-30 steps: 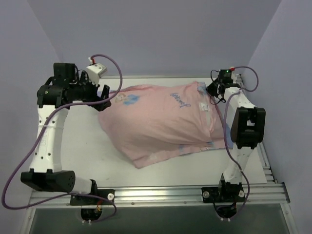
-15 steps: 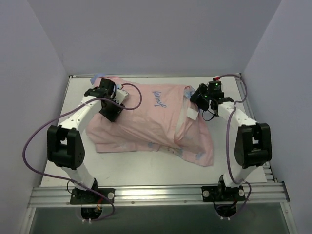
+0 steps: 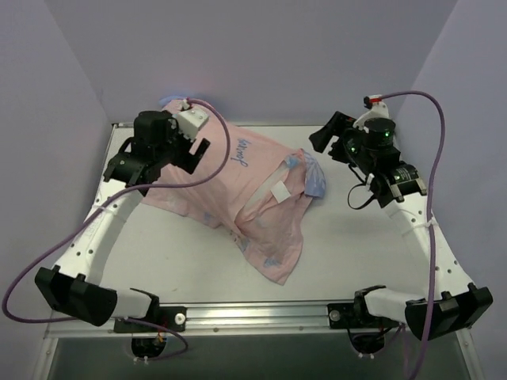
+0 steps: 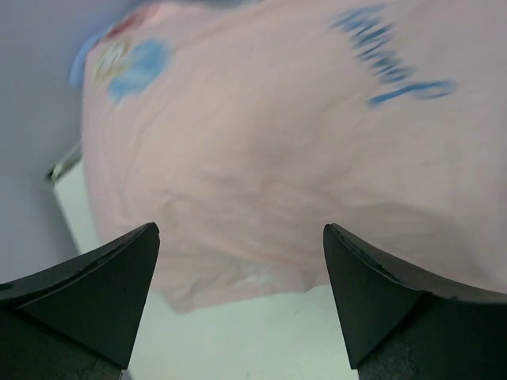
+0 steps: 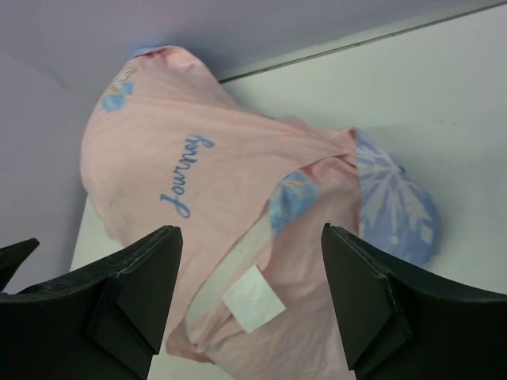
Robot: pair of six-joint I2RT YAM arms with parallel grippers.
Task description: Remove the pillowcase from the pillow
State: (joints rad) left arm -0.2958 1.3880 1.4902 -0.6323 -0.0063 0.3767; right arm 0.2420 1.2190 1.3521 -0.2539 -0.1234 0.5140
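Left claw (image 4: 242, 237) of mine hangs over the far left end of the cloth on the white table (image 3: 356, 253), fingers spread wide, nothing in them. Across the table's middle lies the thin pale pink pillowcase (image 3: 230, 186) with blue "Journey" lettering. It is swollen at its far left end and slack toward the table's near edge, with its blue snowflake side (image 3: 315, 178) turned out at the mouth. A pale strip (image 3: 257, 206) there may be the plump white pillow; I cannot say. Over the table's far right, my right claw (image 5: 249, 229), pinched shut a second ago, now gapes empty. That pull is over, and I judge the pillow still needs drawing out.
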